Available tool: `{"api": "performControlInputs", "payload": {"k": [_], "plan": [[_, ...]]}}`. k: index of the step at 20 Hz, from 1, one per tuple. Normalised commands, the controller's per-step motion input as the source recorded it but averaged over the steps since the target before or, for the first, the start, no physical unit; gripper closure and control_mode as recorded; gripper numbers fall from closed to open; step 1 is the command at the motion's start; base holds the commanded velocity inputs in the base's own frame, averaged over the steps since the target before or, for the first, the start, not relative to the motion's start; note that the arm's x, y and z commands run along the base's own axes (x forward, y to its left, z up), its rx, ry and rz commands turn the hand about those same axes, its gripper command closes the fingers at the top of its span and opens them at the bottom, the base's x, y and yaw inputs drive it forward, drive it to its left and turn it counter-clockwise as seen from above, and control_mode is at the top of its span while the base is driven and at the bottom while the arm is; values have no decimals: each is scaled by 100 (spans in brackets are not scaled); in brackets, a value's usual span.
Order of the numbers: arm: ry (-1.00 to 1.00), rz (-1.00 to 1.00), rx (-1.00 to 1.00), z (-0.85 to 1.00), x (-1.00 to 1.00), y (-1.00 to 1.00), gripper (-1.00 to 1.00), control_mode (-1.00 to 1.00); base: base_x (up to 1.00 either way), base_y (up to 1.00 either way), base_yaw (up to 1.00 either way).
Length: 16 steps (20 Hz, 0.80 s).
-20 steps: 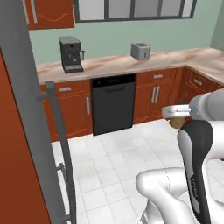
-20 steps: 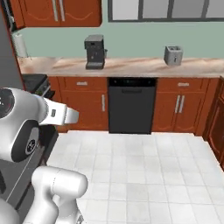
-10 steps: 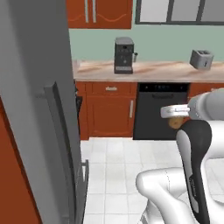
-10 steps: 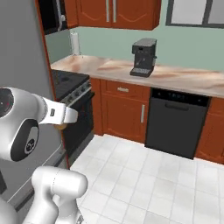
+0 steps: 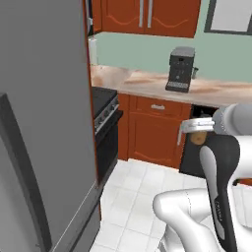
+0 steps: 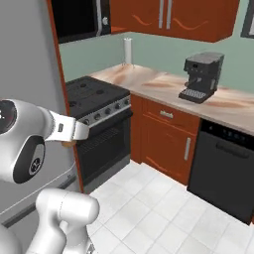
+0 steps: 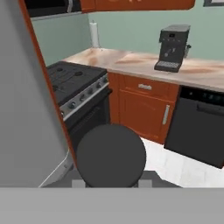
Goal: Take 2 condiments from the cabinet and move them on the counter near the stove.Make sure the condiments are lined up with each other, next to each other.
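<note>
— Hand view: what has the hand (image 7: pixel 110 183) got?
— A shaker (image 7: pixel 110 155), black cap towards the camera. The fingers are wide apart around it.
— Where is it?
— In the air, near the stove (image 6: pixel 92 96) front, well short of the counter (image 6: pixel 149 82) with the coffee machine (image 6: pixel 202 77)

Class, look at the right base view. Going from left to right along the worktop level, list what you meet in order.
Stove → paper towel roll → coffee machine, standing on the counter.
</note>
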Motion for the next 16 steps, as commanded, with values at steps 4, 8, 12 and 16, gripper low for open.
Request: {"api": "performControlInputs", "payload": {"k": [4, 8, 12, 16], "plan": [[0, 0, 0, 0, 0, 0, 100, 100, 50, -89, 57], [0, 0, 0, 0, 0, 0, 100, 100, 82, -100, 45], [0, 0, 0, 0, 0, 0, 100, 100, 68, -99, 48], [0, 0, 0, 0, 0, 0, 100, 100, 47, -89, 53]]}}
